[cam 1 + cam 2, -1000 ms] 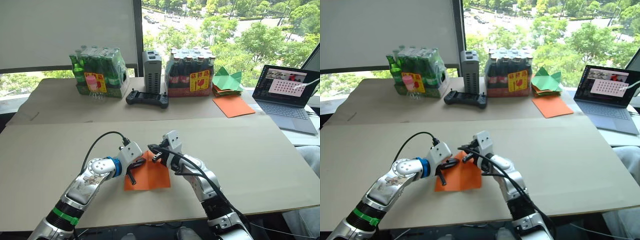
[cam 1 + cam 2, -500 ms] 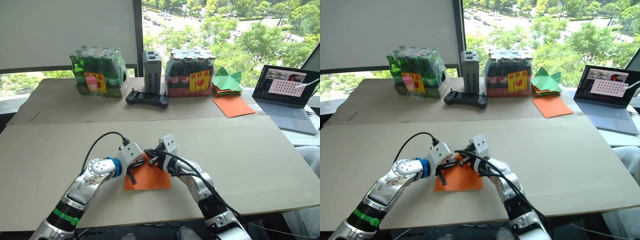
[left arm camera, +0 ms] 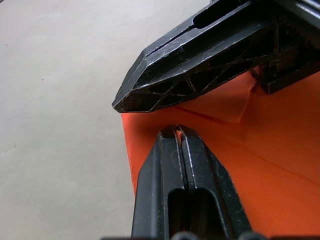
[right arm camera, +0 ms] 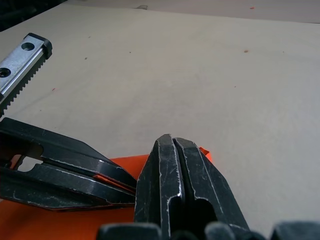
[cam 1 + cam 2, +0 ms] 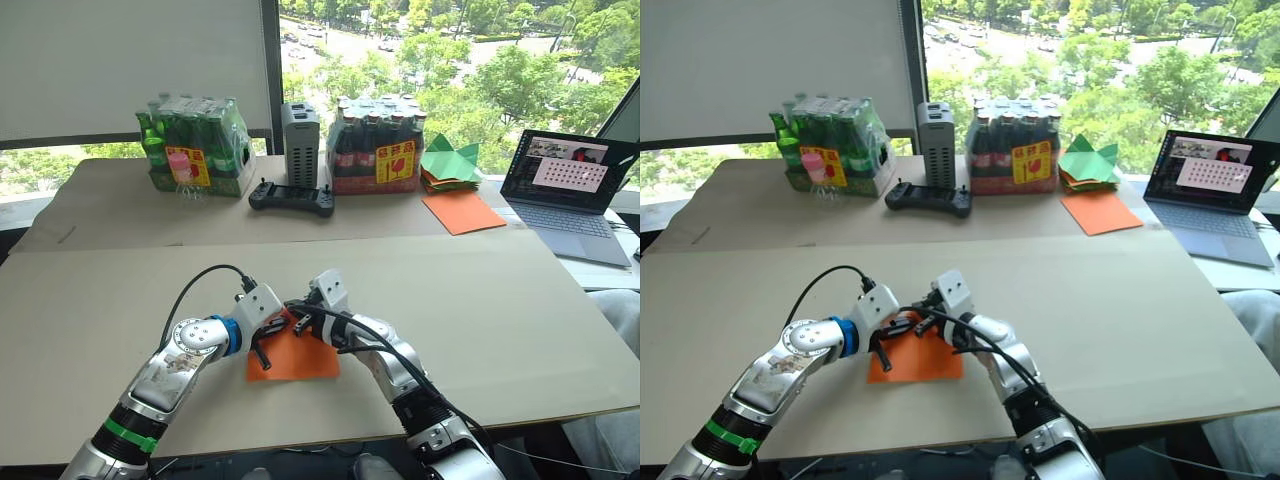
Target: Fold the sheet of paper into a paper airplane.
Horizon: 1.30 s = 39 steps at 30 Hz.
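The creased orange sheet of paper lies flat on the cardboard-covered table near its front edge. My left gripper is shut, and its tips rest on the sheet near the far left corner. My right gripper is also shut. It lies low across the sheet's far edge, just beyond the left fingertips, and a small orange corner shows beside one finger. A raised fold runs under the right gripper. No paper airplane shape shows.
Along the back stand two shrink-wrapped bottle packs, a grey box and a black controller. Green paper pieces and a smooth orange sheet lie at back right, beside a laptop.
My right gripper has slid left and down toward the left gripper, ending over the sheet's far corner. The left gripper and the sheet have stayed put.
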Motion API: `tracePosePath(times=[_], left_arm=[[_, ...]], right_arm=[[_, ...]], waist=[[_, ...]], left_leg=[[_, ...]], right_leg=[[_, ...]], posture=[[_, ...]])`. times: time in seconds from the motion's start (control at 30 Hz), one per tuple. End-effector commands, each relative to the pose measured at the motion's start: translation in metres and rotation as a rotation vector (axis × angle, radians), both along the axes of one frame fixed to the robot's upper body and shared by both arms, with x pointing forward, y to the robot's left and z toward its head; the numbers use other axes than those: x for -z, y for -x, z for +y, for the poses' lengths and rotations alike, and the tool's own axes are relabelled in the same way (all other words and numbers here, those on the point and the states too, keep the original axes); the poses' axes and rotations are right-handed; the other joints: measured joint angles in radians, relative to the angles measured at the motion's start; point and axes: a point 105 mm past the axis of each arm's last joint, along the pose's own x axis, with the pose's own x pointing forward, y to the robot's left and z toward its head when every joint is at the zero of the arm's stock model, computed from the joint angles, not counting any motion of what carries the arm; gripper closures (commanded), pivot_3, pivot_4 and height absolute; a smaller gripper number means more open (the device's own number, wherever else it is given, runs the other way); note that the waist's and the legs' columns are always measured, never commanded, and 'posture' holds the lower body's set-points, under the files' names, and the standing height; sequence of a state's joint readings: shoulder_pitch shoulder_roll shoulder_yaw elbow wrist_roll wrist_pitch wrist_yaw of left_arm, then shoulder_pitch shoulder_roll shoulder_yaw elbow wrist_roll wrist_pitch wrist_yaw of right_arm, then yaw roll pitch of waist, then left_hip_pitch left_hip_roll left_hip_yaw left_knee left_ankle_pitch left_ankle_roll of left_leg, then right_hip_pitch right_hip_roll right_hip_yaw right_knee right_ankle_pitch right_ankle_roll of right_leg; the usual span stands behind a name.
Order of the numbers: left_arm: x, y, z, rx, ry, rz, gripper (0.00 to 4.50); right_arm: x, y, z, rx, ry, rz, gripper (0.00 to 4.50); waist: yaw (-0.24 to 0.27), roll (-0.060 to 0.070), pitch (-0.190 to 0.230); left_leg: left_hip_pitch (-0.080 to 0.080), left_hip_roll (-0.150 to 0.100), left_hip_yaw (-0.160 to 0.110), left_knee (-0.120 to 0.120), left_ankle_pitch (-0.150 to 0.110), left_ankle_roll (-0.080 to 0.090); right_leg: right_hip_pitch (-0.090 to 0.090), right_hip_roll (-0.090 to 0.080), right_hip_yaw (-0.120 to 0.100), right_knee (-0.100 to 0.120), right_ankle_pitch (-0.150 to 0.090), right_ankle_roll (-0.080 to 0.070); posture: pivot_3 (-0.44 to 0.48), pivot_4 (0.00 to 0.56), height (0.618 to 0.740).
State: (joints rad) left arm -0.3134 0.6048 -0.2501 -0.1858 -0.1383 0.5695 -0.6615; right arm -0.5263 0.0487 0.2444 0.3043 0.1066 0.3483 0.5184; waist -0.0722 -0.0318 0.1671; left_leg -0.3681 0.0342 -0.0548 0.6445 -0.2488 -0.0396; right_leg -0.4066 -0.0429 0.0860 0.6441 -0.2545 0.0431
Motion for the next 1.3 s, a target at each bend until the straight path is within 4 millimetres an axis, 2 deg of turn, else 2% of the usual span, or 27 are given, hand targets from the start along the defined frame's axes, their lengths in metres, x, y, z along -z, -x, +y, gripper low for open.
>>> tracePosePath(times=[0.03, 0.23, 0.37, 0.6, 0.73, 0.83, 0.93, 1.1, 1.3], left_arm=[[0.016, 0.004, 0.012, -0.042, -0.022, 0.078, 4.46], [0.013, 0.005, 0.012, -0.045, -0.001, 0.091, 2.62], [0.008, 0.009, 0.021, -0.052, 0.030, 0.131, 1.27], [-0.005, 0.032, 0.050, -0.065, 0.181, 0.279, 1.27], [-0.018, 0.037, 0.068, -0.099, 0.318, 0.339, 1.27], [-0.031, 0.032, 0.079, -0.151, 0.451, 0.362, 1.27], [-0.042, 0.025, 0.082, -0.187, 0.564, 0.367, 2.14], [-0.047, 0.021, 0.068, -0.192, 0.641, 0.396, 3.80], [-0.030, 0.019, 0.045, -0.214, 0.645, 0.470, 3.80]], right_arm=[[0.010, -0.001, 0.000, 0.006, 0.053, 0.009, 4.50], [0.015, -0.003, -0.002, 0.017, 0.088, 0.015, 4.50], [0.017, -0.002, -0.003, 0.017, 0.094, 0.019, 4.50], [0.022, -0.001, -0.006, 0.024, 0.109, 0.030, 4.50], [0.024, 0.000, -0.004, 0.020, 0.110, 0.034, 4.50], [0.024, 0.000, -0.003, 0.017, 0.113, 0.036, 4.50], [0.025, 0.000, -0.003, 0.016, 0.116, 0.037, 4.50], [0.026, 0.000, -0.003, 0.016, 0.122, 0.037, 4.50], [0.026, -0.001, -0.003, 0.017, 0.127, 0.035, 4.50]], waist=[[-0.001, 0.000, 0.000], [-0.004, 0.000, 0.000], [-0.004, 0.000, 0.000], [-0.017, 0.000, 0.000], [-0.018, 0.000, 0.000], [-0.022, 0.000, 0.000], [-0.022, -0.001, 0.000], [-0.022, -0.001, 0.000], [-0.022, -0.001, -0.001]], left_leg=[[0.000, 0.000, 0.000, 0.000, 0.000, 0.000], [0.001, 0.000, 0.000, 0.000, 0.000, 0.000], [0.002, 0.000, 0.000, 0.000, 0.000, 0.000], [0.001, 0.000, 0.000, 0.000, 0.000, 0.000], [0.001, 0.000, 0.000, 0.000, 0.000, 0.000], [0.001, 0.000, 0.000, 0.000, 0.000, 0.000], [0.001, 0.000, -0.001, 0.000, 0.000, 0.000], [0.001, 0.000, -0.001, 0.000, 0.000, 0.000], [0.001, 0.000, -0.001, 0.000, 0.000, 0.000]], right_leg=[[0.000, 0.000, 0.000, 0.000, 0.000, 0.000], [0.000, 0.001, 0.000, 0.001, 0.000, 0.000], [0.001, 0.001, 0.001, 0.001, 0.000, 0.000], [0.000, 0.001, 0.000, 0.001, 0.000, 0.000], [0.000, 0.000, 0.000, 0.001, 0.000, 0.000], [0.000, 0.000, 0.000, 0.001, 0.000, 0.000], [0.000, 0.000, 0.000, 0.001, 0.000, 0.000], [0.000, 0.000, 0.000, 0.001, 0.002, -0.003], [0.000, 0.000, 0.000, 0.001, 0.003, -0.005]], posture=[[0.000, 0.150, 0.740], [0.000, 0.150, 0.740], [0.000, 0.150, 0.740], [0.000, 0.150, 0.740], [0.000, 0.150, 0.740], [0.000, 0.150, 0.740], [0.000, 0.150, 0.740], [0.000, 0.150, 0.740], [0.000, 0.150, 0.740]])
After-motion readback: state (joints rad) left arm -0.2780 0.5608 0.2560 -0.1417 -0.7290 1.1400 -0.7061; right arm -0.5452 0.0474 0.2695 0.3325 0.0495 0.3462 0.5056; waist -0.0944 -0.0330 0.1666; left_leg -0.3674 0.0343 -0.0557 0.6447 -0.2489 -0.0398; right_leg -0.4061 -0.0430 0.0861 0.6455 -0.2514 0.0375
